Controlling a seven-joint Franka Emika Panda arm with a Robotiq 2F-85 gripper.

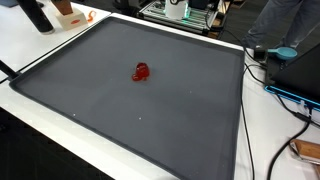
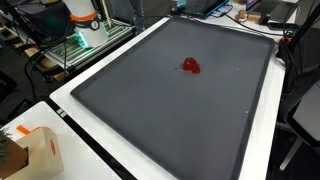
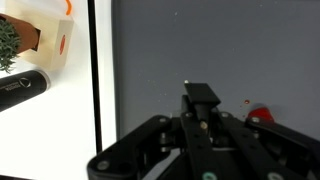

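Note:
In the wrist view my gripper [image 3: 201, 97] fills the lower middle. Its two black fingers are nearly closed, with something thin between them. It hangs over a dark grey mat [image 3: 200, 40]. A small red object [image 3: 261, 115] lies on the mat just right of the fingers, partly hidden behind the gripper body. In both exterior views the red object [image 1: 141, 72] [image 2: 190, 66] lies alone near the middle of the mat [image 1: 120, 110] [image 2: 170, 120]. Neither exterior view shows the gripper.
The mat lies on a white table [image 3: 70, 120] and has a black border [image 3: 97, 70]. A cardboard box with orange print [image 3: 40, 35] [image 2: 30, 150] and a black cylinder [image 3: 20, 90] sit off the mat. Cables and equipment [image 1: 285, 85] crowd one side.

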